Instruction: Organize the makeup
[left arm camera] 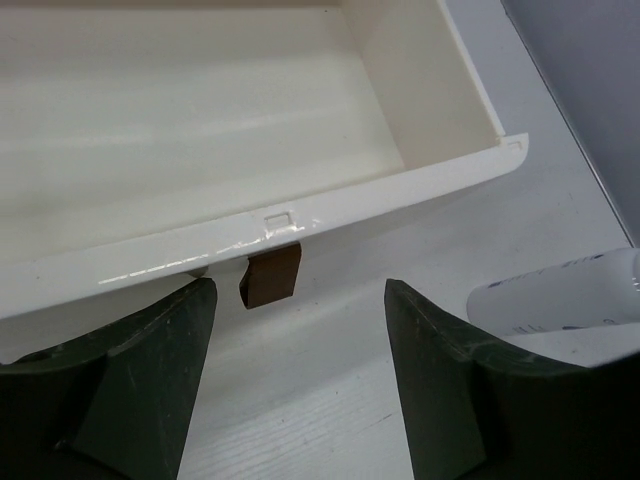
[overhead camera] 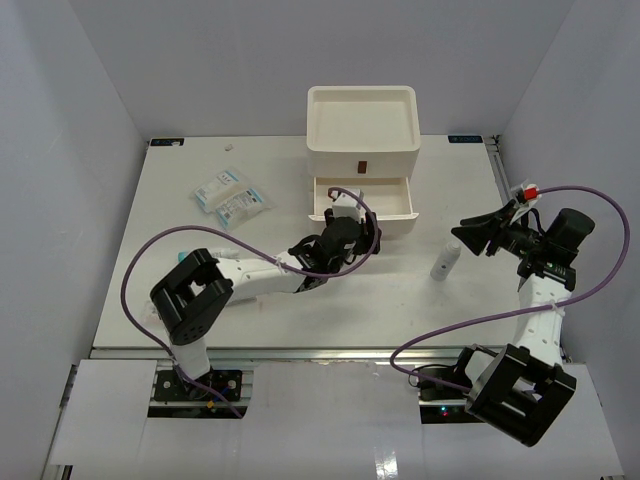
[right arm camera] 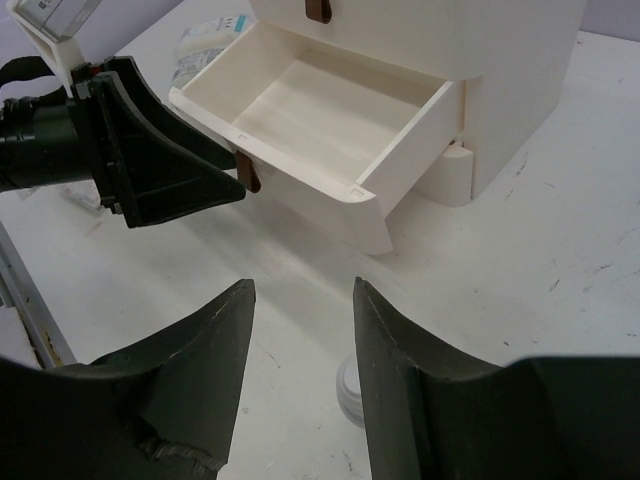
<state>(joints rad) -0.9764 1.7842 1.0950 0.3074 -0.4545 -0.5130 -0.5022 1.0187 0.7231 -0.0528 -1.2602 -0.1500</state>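
Note:
The white drawer box [overhead camera: 360,130] has its lowest drawer [overhead camera: 362,197] pulled out, and the drawer's inside [left arm camera: 200,110] shows nothing in it. My left gripper [overhead camera: 348,222] is open just in front of the drawer. Its fingers stand either side of the brown handle [left arm camera: 272,275] without touching it. A white tube [overhead camera: 445,260] stands on the table right of the drawer. My right gripper [right arm camera: 302,290] hangs open above and just beside the tube's cap [right arm camera: 349,388], holding nothing. Two clear packets [overhead camera: 228,195] with white-blue contents lie left of the box.
The box's top is an open shallow tray [overhead camera: 361,112]. A middle drawer with a brown handle [overhead camera: 362,166] is shut. The left arm's purple cable [overhead camera: 250,250] loops over the table in front of the box. The table's right edge [overhead camera: 500,190] runs behind my right gripper.

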